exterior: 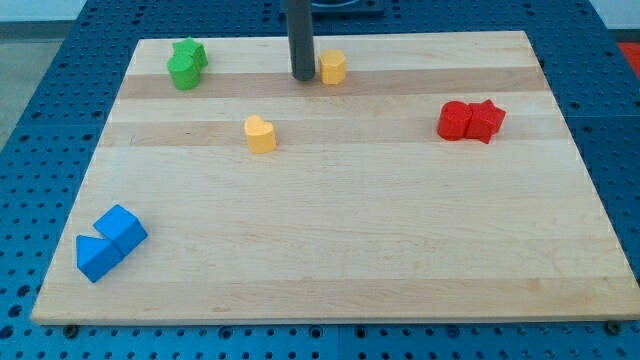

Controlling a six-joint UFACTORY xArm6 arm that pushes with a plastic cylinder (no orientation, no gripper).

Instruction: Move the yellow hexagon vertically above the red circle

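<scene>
The yellow hexagon [333,67] lies near the view's top, a little right of centre. My tip [302,77] stands just to its left, close to touching it. The red circle [455,120] lies at the view's right, touching a red star-like block [487,121] on its right side. The hexagon is well to the left of the red circle and higher in the view.
A yellow heart-shaped block [260,133] lies left of centre. Two green blocks [187,64] sit together at the top left. Two blue blocks [109,242] sit together at the bottom left. The wooden board [340,230] rests on a blue perforated table.
</scene>
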